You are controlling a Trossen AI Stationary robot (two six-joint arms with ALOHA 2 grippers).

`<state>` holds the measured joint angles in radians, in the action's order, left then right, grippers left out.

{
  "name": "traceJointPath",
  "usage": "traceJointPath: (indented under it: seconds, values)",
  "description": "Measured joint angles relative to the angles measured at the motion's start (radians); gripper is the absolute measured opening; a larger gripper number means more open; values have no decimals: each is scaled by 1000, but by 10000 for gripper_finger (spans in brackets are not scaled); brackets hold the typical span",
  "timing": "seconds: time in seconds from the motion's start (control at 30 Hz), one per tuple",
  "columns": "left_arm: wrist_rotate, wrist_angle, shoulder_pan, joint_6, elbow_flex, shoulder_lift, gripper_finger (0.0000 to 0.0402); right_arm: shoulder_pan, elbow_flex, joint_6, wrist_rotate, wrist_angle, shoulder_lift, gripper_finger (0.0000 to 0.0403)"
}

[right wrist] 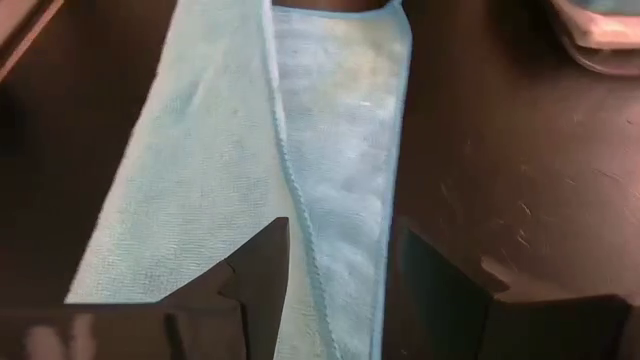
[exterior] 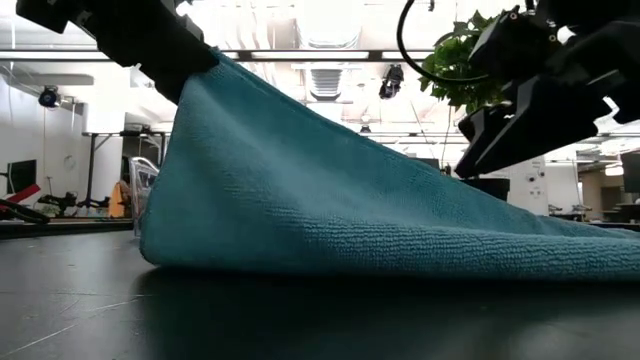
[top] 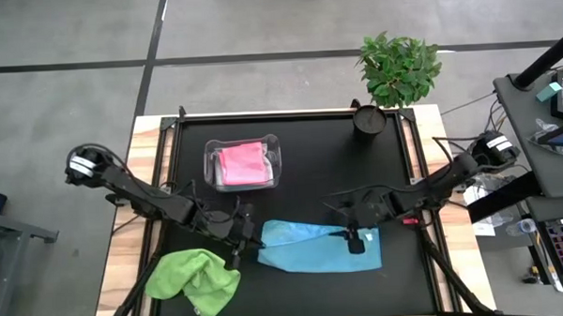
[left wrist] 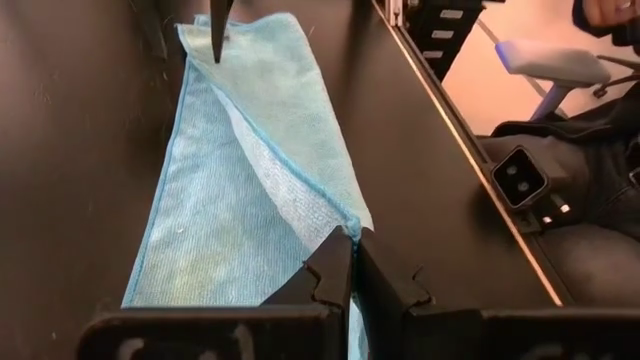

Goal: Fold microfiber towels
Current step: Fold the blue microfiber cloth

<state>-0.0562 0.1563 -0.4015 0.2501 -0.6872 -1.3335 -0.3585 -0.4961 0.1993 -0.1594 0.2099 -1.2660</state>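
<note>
A light blue towel (top: 317, 248) lies near the table's front, with one layer folded over another. My left gripper (top: 254, 236) is at its left end, shut on a corner and holding it up. My right gripper (right wrist: 338, 285) is open over the towel's right end (top: 360, 242), its fingers standing either side of a hem (right wrist: 290, 190). A lime green towel (top: 194, 281) lies crumpled at the front left. A pink towel (top: 242, 163) lies in the clear tub (top: 274, 149). The other towels are in view. My left gripper pinches the blue towel's left corner (left wrist: 352, 226) between its two fingers, coming from the table's left. The corner is lifted clear, and the cloth slopes down taut from it (exterior: 300, 170) to the part on the table. I cannot tell whether my right gripper touches the towel.
A potted plant (top: 398, 68) and a black pot (top: 369, 119) stand at the far right corner. The tub stands at the far middle. The black table top (top: 385, 173) shows bare between tub and plant. A side table with gear (top: 553, 148) stands to the right.
</note>
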Motion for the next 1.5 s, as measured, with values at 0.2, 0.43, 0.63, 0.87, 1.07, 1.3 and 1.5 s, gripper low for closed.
traceJointPath:
  seconds: [0.2, 0.43, 0.63, 0.87, 1.07, 1.3, 1.5]
  values:
    - [1, 1, 0, 1, 0, 42, 0, 9, -13, -30, 66, 75, -70, 165]
    - [1, 2, 0, 4, 1, 75, 0, 8, -70, -9, 231, 61, -196, 153]
    - [24, -9, -4, 6, 2, 73, 0, 8, -106, 60, 297, -152, -177, 131]
    - [27, -18, -8, 7, 7, 73, 0, 3, -121, 131, 302, -401, -72, 101]
    - [28, -17, -8, 7, 7, 72, 0, 1, -121, 164, 302, -529, 18, 74]
    - [28, -16, -7, 7, 7, 72, 0, 1, -118, 164, 298, -574, 27, 45]
    - [28, -16, -7, 7, 7, 72, 0, 1, -112, 157, 287, -577, -15, 43]
